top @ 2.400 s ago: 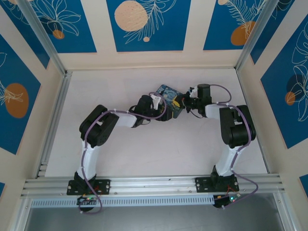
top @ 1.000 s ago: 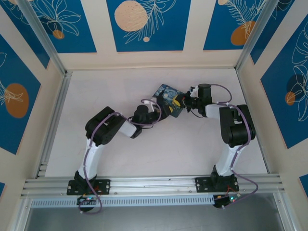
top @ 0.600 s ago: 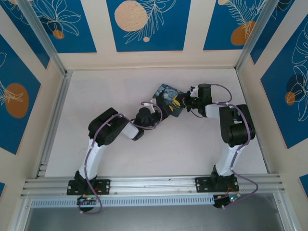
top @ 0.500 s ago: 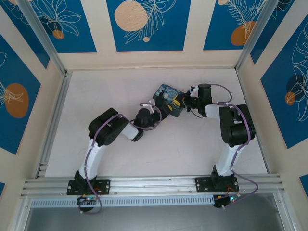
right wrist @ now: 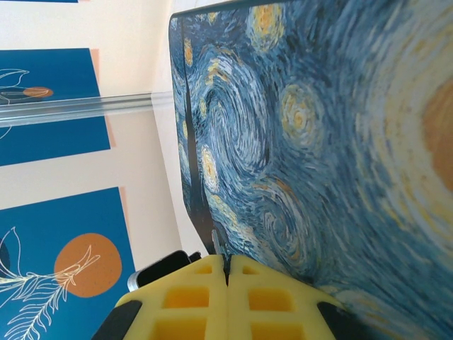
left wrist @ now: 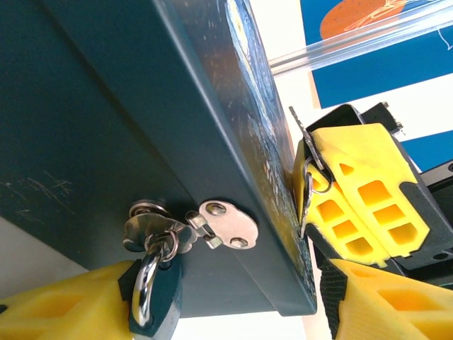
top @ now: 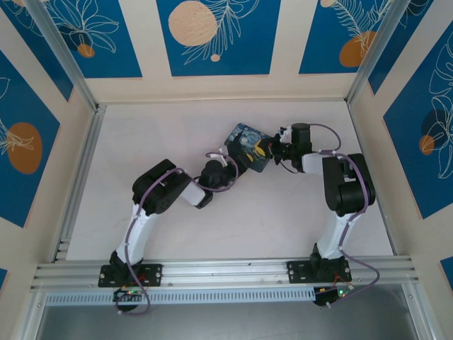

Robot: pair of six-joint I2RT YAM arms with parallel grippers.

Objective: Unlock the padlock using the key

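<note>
The padlock (left wrist: 161,306) has a bluish body, and its steel shackle runs through the hasp loop (left wrist: 150,228) on the dark side of the painted box (left wrist: 141,106). My left gripper (left wrist: 233,327) is open. Its fingers (left wrist: 64,306) straddle the box's lower corner, and the padlock rests against the left one. My right gripper (right wrist: 227,261) is shut on the key (right wrist: 214,239), a thin sliver poking up beside the box's swirly lid (right wrist: 318,142). In the left wrist view the key (left wrist: 300,129) and its ring sit at the lid's edge. From above, the left gripper (top: 225,160) and right gripper (top: 269,150) flank the box (top: 248,145).
The box lies on the white table (top: 156,134), mid-back. An aluminium rail (top: 78,170) runs along the left edge, and patterned walls (top: 212,35) close in three sides. Both arms bend inward toward the box.
The left arm turned its gripper, its fingers staying at the box's left side. The right arm and the box stayed still.
</note>
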